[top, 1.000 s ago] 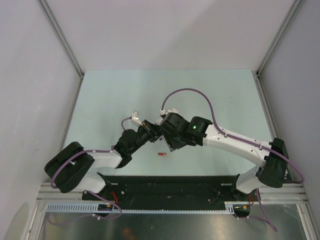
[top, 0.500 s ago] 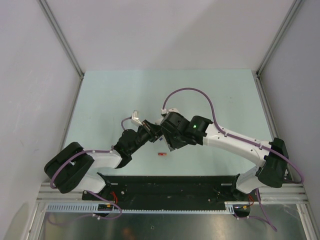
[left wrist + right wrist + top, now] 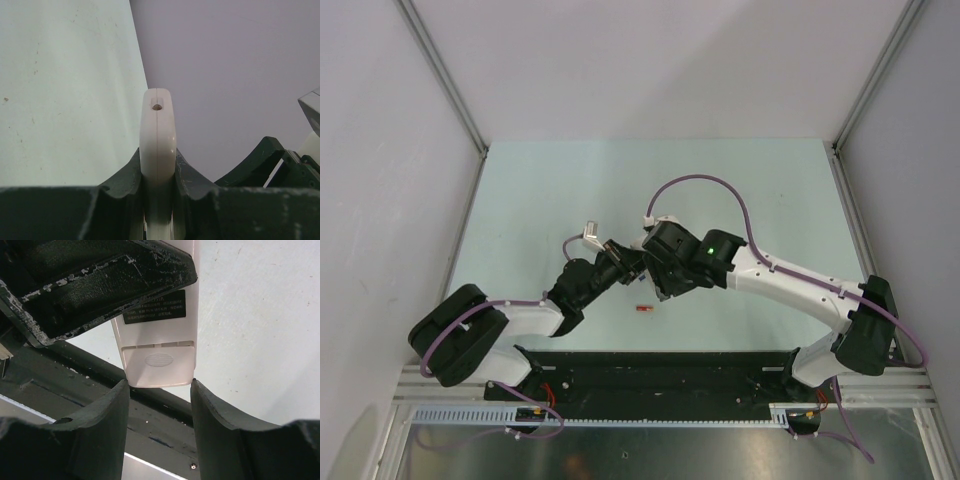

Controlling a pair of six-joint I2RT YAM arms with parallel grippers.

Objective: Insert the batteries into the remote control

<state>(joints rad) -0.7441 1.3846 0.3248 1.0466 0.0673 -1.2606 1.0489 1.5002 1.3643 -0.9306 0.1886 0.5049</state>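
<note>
My left gripper (image 3: 623, 262) is shut on the remote control (image 3: 157, 135), a slim white bar seen edge-on, its end sticking out past the fingers. In the right wrist view the remote (image 3: 159, 340) shows its plain white back, with a black label and a battery cover bearing an oval grip. My right gripper (image 3: 159, 387) is closed on the remote, a fingertip pressed to each side of the cover end. A red battery (image 3: 642, 311) lies on the table below both grippers. A blue battery shows partly beside the grippers.
The black base rail (image 3: 660, 365) runs along the near edge, and it also shows close under the right gripper in the right wrist view (image 3: 165, 435). Grey walls with metal posts (image 3: 445, 80) enclose the pale green table (image 3: 550, 190).
The right arm has barely moved. The left gripper, the remote and the red battery have not moved.
</note>
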